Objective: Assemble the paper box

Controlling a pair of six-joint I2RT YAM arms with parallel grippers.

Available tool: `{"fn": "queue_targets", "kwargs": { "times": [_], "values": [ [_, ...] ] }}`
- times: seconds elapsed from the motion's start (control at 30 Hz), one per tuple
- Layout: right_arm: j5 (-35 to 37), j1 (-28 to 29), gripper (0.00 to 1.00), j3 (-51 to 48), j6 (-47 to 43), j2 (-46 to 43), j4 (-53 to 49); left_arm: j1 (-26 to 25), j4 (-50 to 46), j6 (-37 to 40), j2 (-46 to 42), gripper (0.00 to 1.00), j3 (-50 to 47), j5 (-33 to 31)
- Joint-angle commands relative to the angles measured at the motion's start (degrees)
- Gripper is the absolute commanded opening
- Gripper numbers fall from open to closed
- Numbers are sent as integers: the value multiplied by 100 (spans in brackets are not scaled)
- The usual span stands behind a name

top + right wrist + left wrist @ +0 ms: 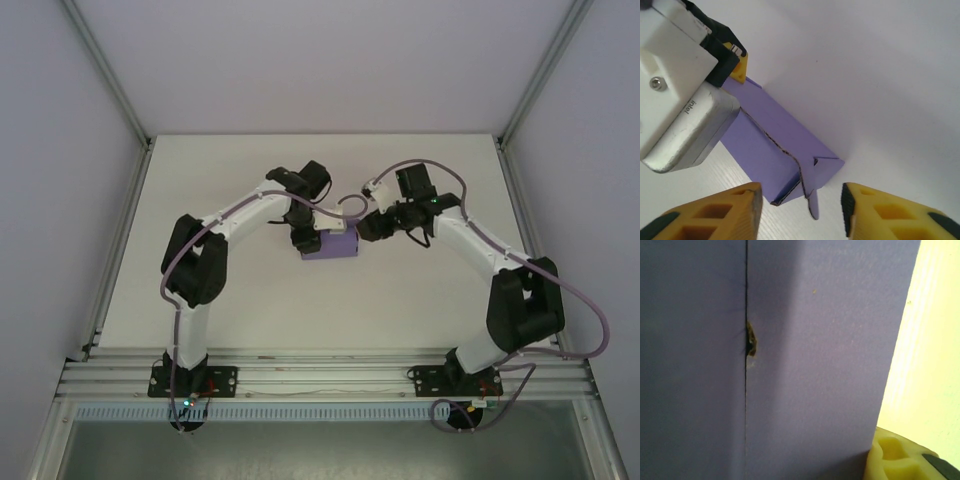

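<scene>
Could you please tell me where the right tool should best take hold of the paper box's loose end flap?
I'd pinch the end flap near its rounded tip, coming straight in from the open end: it juts toward the right tool, between its spread fingers, while the left tool holds the paper box's far end.

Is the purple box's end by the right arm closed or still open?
Still open: in the right wrist view, the box's near end shows a dark gap, and its tab sticks out untucked.
</scene>
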Motion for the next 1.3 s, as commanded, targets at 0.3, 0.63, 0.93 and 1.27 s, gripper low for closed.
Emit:
{"fn": "queue_targets", "kwargs": {
  "times": [0.3, 0.63, 0.93, 1.27],
  "values": [
    [58, 64, 18, 255, 375, 320, 149, -44, -315, -102, 287, 39, 253, -102],
    [112, 203, 0, -225, 1967, 21, 1118, -54, -143, -244, 270, 39, 257, -145],
    [2187, 1067, 0, -1055, 3878, -411, 2158, -81, 81, -433, 277, 40, 335, -70],
    [3035, 1193, 0, -1725, 3463, -139, 2725, -97, 139, -490, 261, 42, 311, -107]
  ]
}}
